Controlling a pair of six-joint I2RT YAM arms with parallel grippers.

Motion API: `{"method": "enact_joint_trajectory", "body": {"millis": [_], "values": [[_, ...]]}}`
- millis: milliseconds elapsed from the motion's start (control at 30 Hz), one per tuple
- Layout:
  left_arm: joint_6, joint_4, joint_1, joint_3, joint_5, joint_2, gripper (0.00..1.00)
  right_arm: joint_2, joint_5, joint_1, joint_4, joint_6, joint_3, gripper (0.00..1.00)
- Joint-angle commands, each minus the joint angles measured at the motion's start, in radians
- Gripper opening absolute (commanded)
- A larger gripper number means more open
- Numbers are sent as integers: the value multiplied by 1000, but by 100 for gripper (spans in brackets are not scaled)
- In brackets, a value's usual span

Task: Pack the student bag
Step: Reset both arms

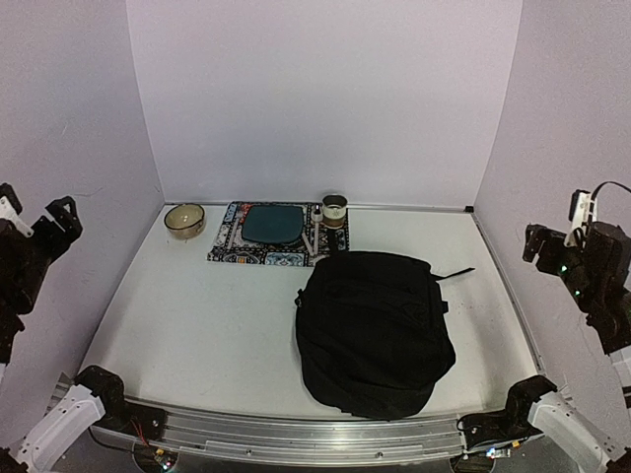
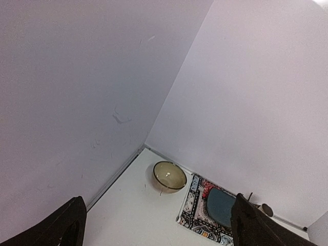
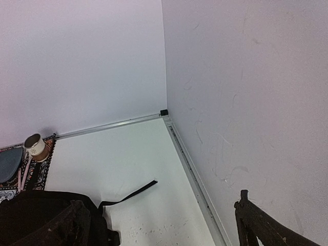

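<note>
Left gripper (image 2: 158,201) and right gripper (image 3: 160,205): both raised clear, jaws spread wide, holding nothing. Student bag (image 1: 375,330) lies flat on the table (image 1: 197,325), untouched. Beyond the bag: patterned mat (image 1: 229,248) carrying a teal pad (image 1: 271,224); bowl (image 1: 184,220) further left; small cup (image 1: 334,209), possibly a tin.

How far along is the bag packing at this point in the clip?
Done: nothing visibly. The student bag lies flat and looks closed. In hand: nothing; the left gripper and right gripper hang open at the sides, empty. Remaining: the bowl, teal pad on its patterned mat and cup sit by the far wall, outside the bag.
</note>
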Motion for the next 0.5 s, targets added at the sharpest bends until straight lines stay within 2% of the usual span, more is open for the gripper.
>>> {"method": "enact_joint_trajectory", "body": {"millis": [0,233,467], "values": [[77,-10,5,-32,5,-134,99,-81,-6,1,-43,-59,-25,98],[36,-4,5,-180,-14,-339,99,-195,-40,3,-29,-65,-121,98],[38,-4,6,-185,-11,-338,99,-188,-64,1,-28,-65,-127,98]]}}
